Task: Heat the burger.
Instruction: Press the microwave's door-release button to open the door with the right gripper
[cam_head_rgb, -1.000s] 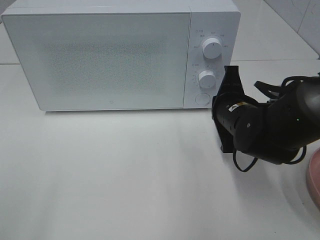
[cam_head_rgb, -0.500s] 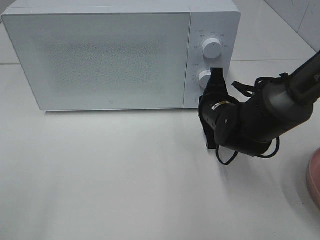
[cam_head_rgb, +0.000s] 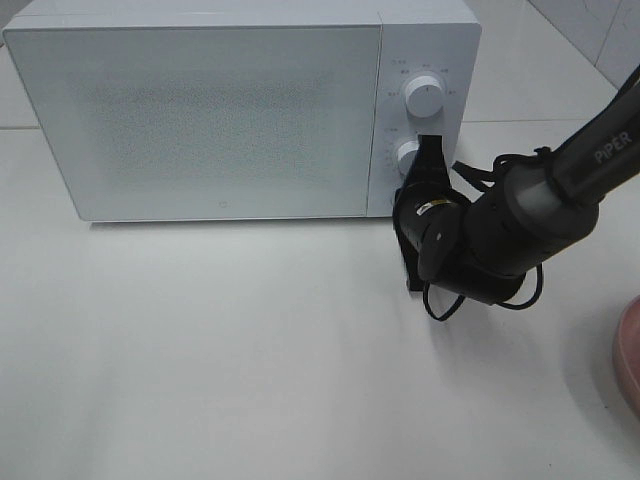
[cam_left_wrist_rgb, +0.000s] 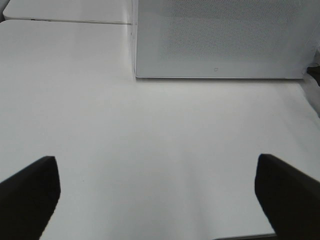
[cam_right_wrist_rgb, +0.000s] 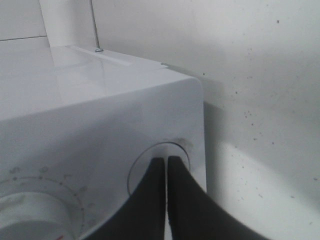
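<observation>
As fingers (cam_right_wrist_rgb: 149, 202) cover button (cam_right_wrist_rgb: 141, 170), plate (cam_head_rgb: 628, 358) cut off

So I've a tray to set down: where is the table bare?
The widest bare patch of table lies before the microwave, running left and toward the camera. The right is crowded: the right gripper and its arm sit at the control panel, and a pink plate lies at the view's right edge.
</observation>
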